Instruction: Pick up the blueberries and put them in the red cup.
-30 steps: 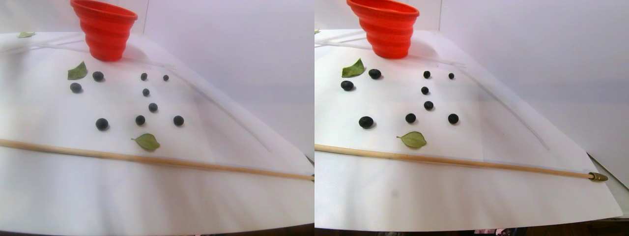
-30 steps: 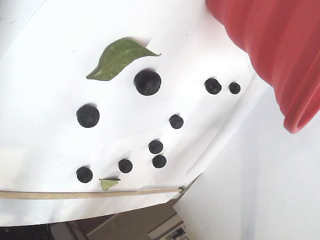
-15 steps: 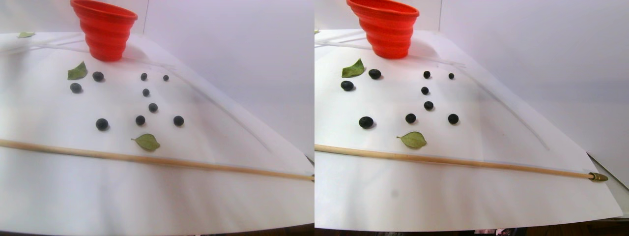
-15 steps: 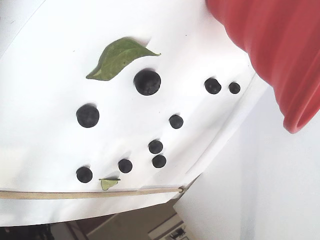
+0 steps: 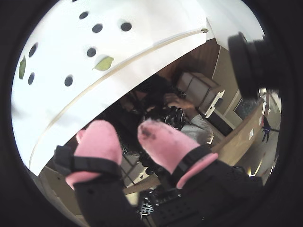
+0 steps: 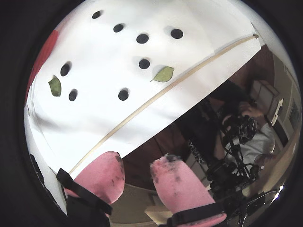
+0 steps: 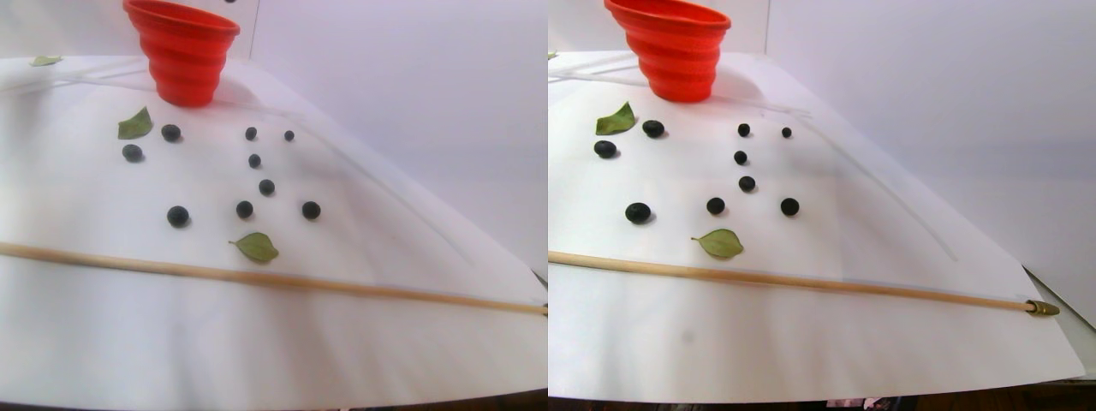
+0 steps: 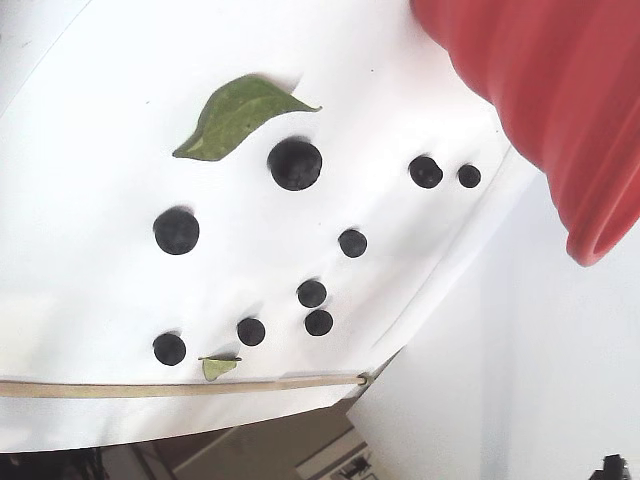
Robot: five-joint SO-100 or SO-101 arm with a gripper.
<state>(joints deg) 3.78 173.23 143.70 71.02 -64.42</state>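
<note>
Evidently at the very start: claw (image 5: 128, 137) spread wide, pink pads (image 6: 99, 172) apart with nothing between them, hanging out past the near edge of the bench (image 7: 257, 360), short of the wooden rod (image 7: 257, 278) in both wrist views. Nine blueberries (image 7: 177, 216) counted, scattered loose over the middle of the bench between the rod and the red cup (image 7: 181, 51). Cup upright at the far edge, toward the left corner in the stereo pair view. Inside of the cup hidden from every view.

To do the reach well:

- Cross above the rod with height to spare rather than dragging over it.
- Choose a berry with bare surface around it, probably the large one nearest the rod, well apart from its neighbours and from the green leaf (image 7: 255, 247).
- Come straight down, one pad on each side, centred.
- Close gently: round, so likely to roll or squirt sideways under an off-centre pinch, and probably soft enough to bruise.
- Lift clear before swinging toward the cup, then release low over the rim to avoid a bounce-out.
</note>
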